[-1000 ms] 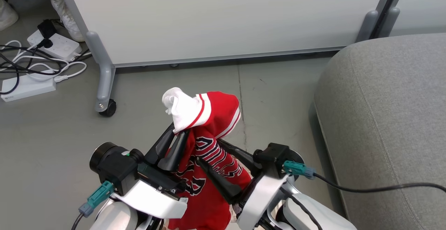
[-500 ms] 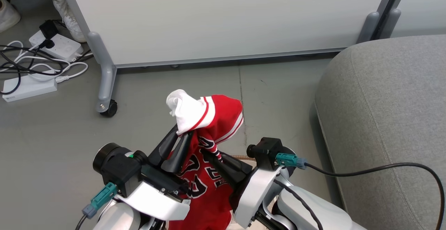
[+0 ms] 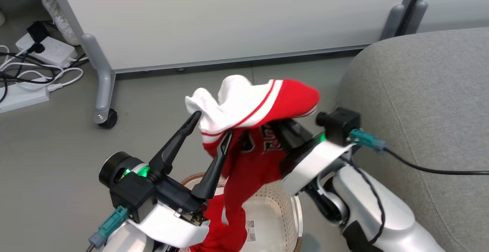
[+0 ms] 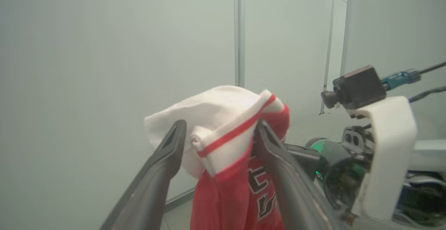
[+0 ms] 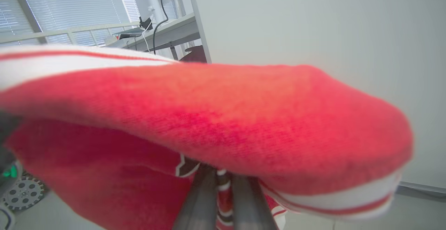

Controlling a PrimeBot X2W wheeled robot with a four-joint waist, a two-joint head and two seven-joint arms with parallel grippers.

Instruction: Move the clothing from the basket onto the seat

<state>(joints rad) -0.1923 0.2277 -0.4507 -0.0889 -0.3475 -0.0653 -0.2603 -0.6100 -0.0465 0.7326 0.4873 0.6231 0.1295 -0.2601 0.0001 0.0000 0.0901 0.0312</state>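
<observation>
My right hand, clamped on the clothing, is nearer the seat, which lies to my right. My left hand is spread wide under its white band, above the basket.

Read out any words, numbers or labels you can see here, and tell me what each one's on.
Dark lettering on the clothing: creased and folded, no word reads whole.
Paper label on the basket bottom: print too small to read.
No other text can be read.
</observation>
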